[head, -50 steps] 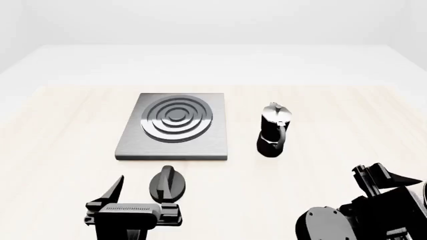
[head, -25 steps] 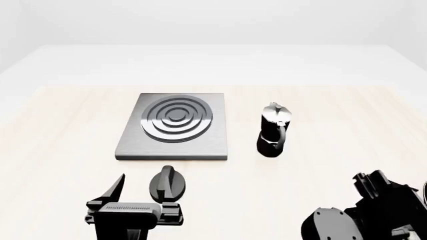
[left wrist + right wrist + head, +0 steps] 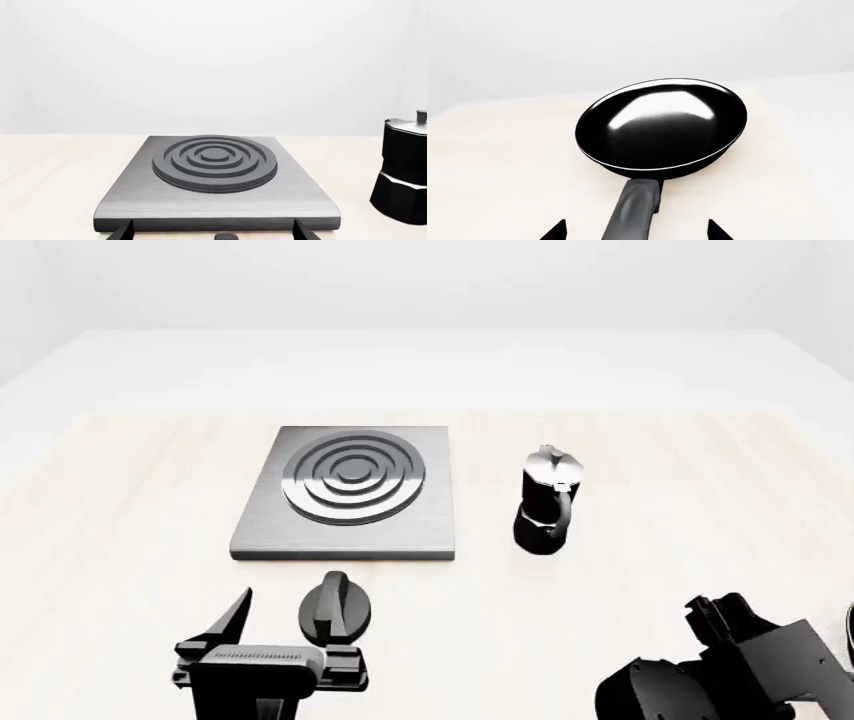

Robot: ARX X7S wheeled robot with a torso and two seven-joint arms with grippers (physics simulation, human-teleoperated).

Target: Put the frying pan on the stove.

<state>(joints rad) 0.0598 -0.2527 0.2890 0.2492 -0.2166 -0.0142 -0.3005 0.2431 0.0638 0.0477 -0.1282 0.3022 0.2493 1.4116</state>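
Your left gripper (image 3: 238, 625) hangs at about 7 o'clock in the head view, low over the pale wooden surface (image 3: 120, 500), its jaws spread wide apart with nothing between them. Just beside it, toward 6 o'clock, lies the small round black knob (image 3: 336, 606). Ahead of both, near the centre, sits the flat square grey metal stove (image 3: 350, 492) with its dark burner of raised concentric rings; its top is bare. In the left wrist view that slab (image 3: 217, 182) lies straight ahead of the jaws. At about 3 o'clock of the stove, apart from it, stands the small black-and-silver moka pot (image 3: 547, 500), upright. Your right gripper (image 3: 636, 234) is at 5 o'clock, jaws open either side of the long dark grey handle (image 3: 635, 210) of the round, glossy black frying pan (image 3: 662, 127), which rests on the surface, well away from the stove.
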